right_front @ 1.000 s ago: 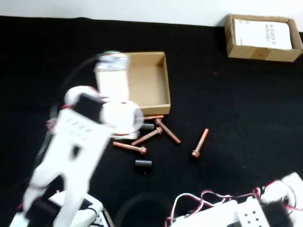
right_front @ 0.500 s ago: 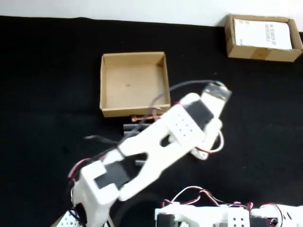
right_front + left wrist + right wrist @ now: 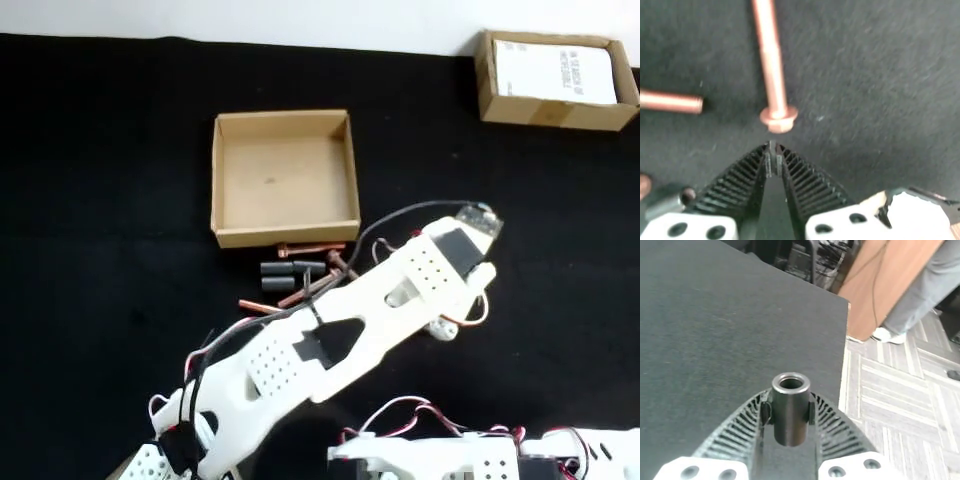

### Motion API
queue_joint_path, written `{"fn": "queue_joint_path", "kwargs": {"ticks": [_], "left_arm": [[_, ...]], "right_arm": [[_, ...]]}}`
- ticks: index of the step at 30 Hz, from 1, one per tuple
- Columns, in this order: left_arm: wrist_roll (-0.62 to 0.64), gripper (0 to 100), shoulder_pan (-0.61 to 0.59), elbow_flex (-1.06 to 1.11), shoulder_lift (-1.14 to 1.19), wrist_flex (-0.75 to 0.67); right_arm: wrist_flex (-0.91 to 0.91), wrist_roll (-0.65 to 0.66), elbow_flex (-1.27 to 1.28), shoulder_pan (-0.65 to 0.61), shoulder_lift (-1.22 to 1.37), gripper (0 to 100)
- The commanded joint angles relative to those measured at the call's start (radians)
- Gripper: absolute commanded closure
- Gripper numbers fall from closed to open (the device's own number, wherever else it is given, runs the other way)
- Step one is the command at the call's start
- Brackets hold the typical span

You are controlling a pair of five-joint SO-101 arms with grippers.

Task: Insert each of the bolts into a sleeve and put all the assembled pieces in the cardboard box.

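Since the left gripper [image 3: 771, 152] is the one I'm driving, I'll start there. Its ribbed black jaws are pinched together with nothing between them, and the tips hang just short of the flanged head of a copper bolt [image 3: 771, 70] lying flat on the black cloth. A second bolt [image 3: 670, 101] has its plain end off to one side, not touching the first.

From above, the left arm [image 3: 350, 320] is stretched long and low, running diagonally from the near left corner of the tabletop to past the middle.

The right gripper [image 3: 789, 407] is clamped on a sleeve [image 3: 790, 425]. That's a smooth dark cylinder held upright, bore up, with a tabletop edge and tiled floor beyond it. The right arm [image 3: 470, 460] sits folded at the near edge.

The cardboard box [image 3: 283, 236] is shallow, square and open-topped, left of centre toward the far edge. Loose bolts [image 3: 310, 247] and short grey sleeves [image 3: 278, 270] lie just beside its near wall, some tucked under the arm. Plain black cloth runs from the wrist to the right edge. A smaller box [image 3: 545, 110] holding paper sits in the far right corner.
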Motion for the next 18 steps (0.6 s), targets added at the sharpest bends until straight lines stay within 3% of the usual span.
{"fn": "queue_joint_path", "kwargs": {"ticks": [1, 18], "left_arm": [[-0.017, 99, 0.016, -0.133, 0.028, 0.006], [-0.018, 99, 0.050, -0.409, 0.280, 0.005]], "right_arm": [[-0.021, 0.005, -0.013, -0.042, -0.018, 99.1], [0.004, 0.003, -0.013, -0.087, -0.018, 99.1]]}}
